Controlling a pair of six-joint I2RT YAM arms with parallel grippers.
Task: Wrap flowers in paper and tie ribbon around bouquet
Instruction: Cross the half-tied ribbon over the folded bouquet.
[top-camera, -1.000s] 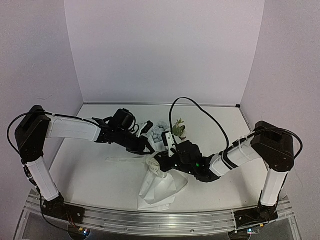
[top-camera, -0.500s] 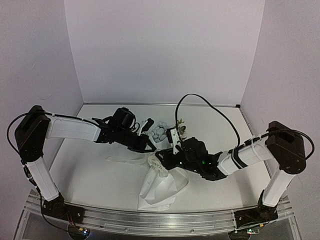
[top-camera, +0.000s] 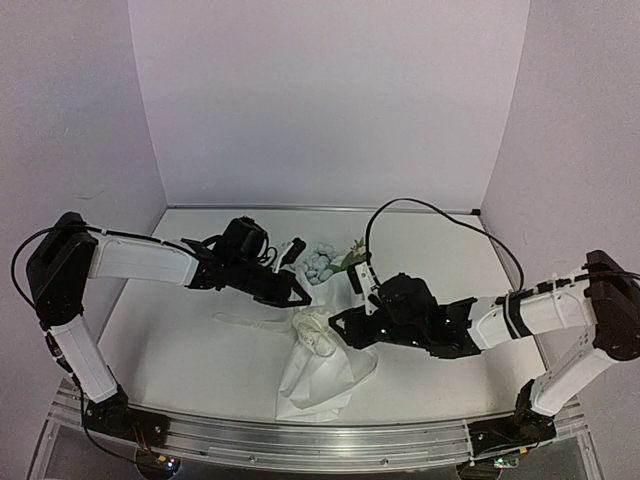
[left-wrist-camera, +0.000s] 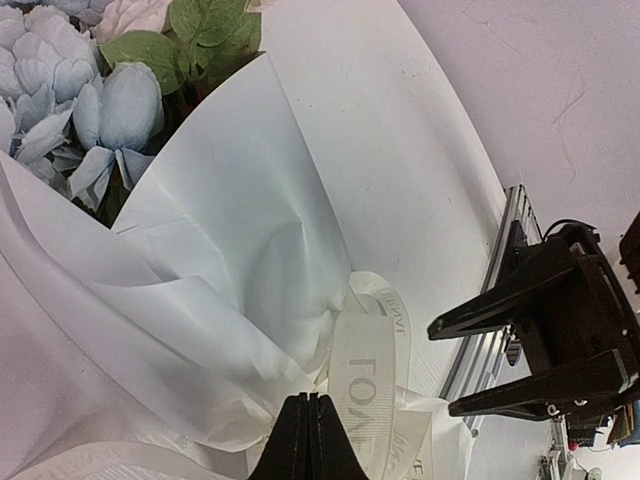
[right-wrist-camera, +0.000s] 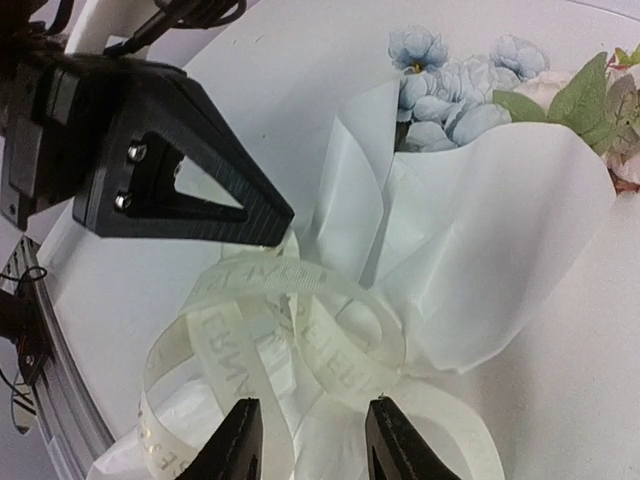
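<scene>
The bouquet lies on the table as a white paper (top-camera: 318, 378) cone, with pale blue flowers (top-camera: 318, 264) and green leaves at its far end. The cream lettered ribbon (right-wrist-camera: 300, 320) is looped loosely around the cinched middle (top-camera: 312, 330), and one tail trails left (top-camera: 240, 320). My left gripper (top-camera: 300, 296) is shut, its tips (left-wrist-camera: 308, 402) against the paper beside the ribbon loop (left-wrist-camera: 362, 375). I cannot tell if it pinches the ribbon. My right gripper (right-wrist-camera: 305, 440) is open just short of the loops, holding nothing, and it appears in the top view (top-camera: 342, 328).
The white table (top-camera: 180, 350) is bounded by lilac walls at the back and sides. An aluminium rail (top-camera: 300, 445) runs along the near edge. The right arm's black cable (top-camera: 440, 215) arcs above the table behind the bouquet.
My right gripper has opened, let go of the ribbon and drawn back to the right. The left arm has stayed in place, still shut.
</scene>
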